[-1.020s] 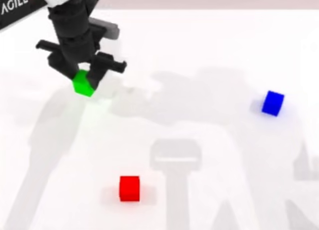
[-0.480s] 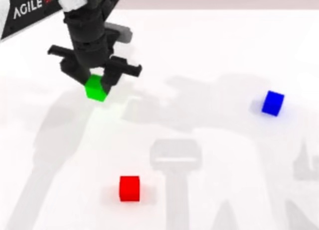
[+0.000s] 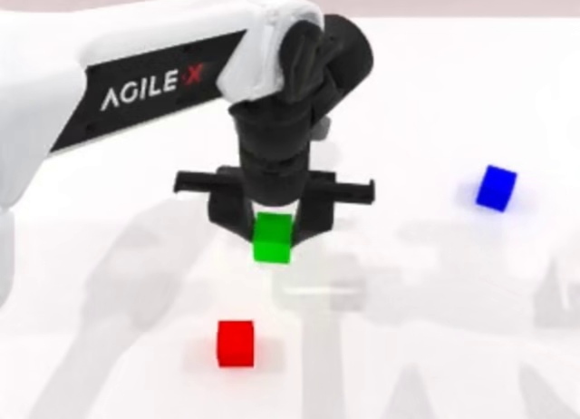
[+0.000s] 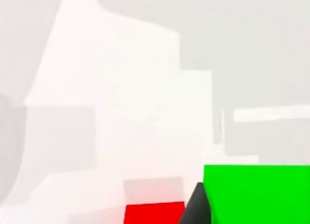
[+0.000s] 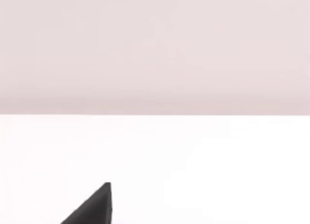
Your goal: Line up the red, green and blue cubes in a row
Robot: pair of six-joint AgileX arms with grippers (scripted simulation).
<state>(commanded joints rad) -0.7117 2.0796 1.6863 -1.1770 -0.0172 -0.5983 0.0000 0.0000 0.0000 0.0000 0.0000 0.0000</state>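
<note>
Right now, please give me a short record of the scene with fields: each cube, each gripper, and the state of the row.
green cube: held between the fingers of the left gripper, near the table's middle
red cube: on the table, nearer the camera than the green cube, slightly to its left
blue cube: on the table, far right, alone
left gripper: shut on the green cube
right gripper: only a dark fingertip shows in its wrist view
row: not yet formed
</note>
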